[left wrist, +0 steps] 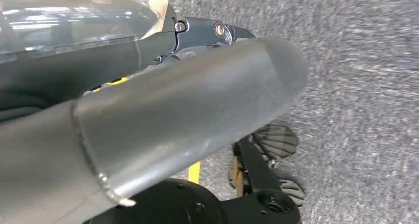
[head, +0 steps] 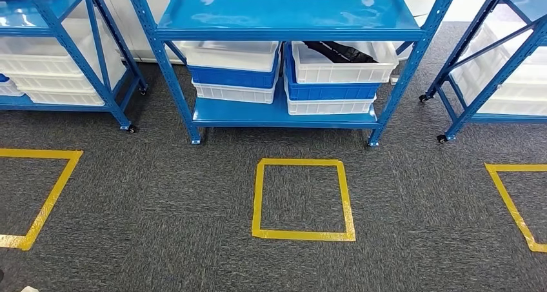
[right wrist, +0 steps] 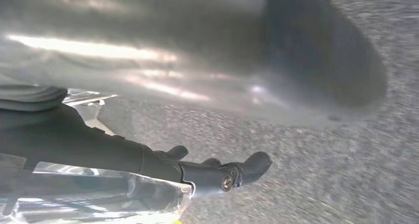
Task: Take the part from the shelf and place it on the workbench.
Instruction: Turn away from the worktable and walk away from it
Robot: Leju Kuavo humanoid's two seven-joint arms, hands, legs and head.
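Evidently, the fetch had not yet begun when this moment was recorded. A blue shelf (head: pixel 287 21) was seen across the upper centre of the head frame, with white and blue bins stacked on its lower deck, presumably so that stock could be reached from the front. A dark part (head: pixel 338 52) was seen lying in the top white bin (head: pixel 345 63), right of centre; it was judged to be the part to be taken, though its shape was cut off by the bin wall and the deck above. A yellow tape square (head: pixel 303 200) was marked on the grey carpet just before the shelf, probably as a standing spot for the robot.

The left hand (left wrist: pixel 197 110) was shown in its wrist view as a thick grey thumb over blurred carpet; nothing was seen in it, yet how far its fingers were spread could not be told. The right hand (right wrist: pixel 217 172) was shown with dark fingers stretched out and nothing between them, so it was taken as open and unladen. Clear glare-streaked material lay beside both hands and could not be identified. No bench was seen.
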